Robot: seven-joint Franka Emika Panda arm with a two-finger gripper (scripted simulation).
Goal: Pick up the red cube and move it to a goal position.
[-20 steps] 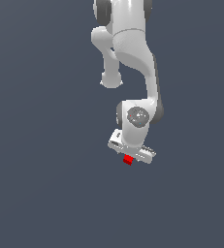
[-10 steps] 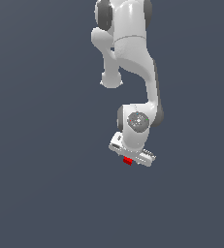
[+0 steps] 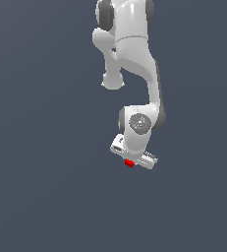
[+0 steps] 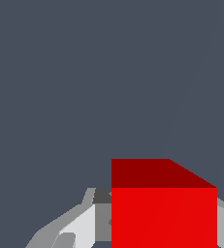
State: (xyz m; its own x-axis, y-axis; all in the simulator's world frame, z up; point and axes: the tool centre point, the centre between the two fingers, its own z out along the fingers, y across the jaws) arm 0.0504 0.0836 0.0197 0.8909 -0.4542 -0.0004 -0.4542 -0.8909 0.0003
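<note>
The red cube [image 3: 129, 163] is a tiny bright red block tucked under the white hand of the arm, low in the exterior view. My gripper [image 3: 129, 164] is shut on it, and part of the cube is hidden behind the hand there. In the wrist view the red cube [image 4: 163, 210] looms large between the grey fingers [image 4: 79, 225], one finger showing on each side of it. The cube rests on the plain dark grey ground.
The white arm [image 3: 134, 59] reaches down from the top of the exterior view. Only flat dark grey ground [image 3: 46, 187] surrounds it.
The hand and the red cube have stayed almost in place, with the wrist dropping slightly and less of the cube showing under the hand.
</note>
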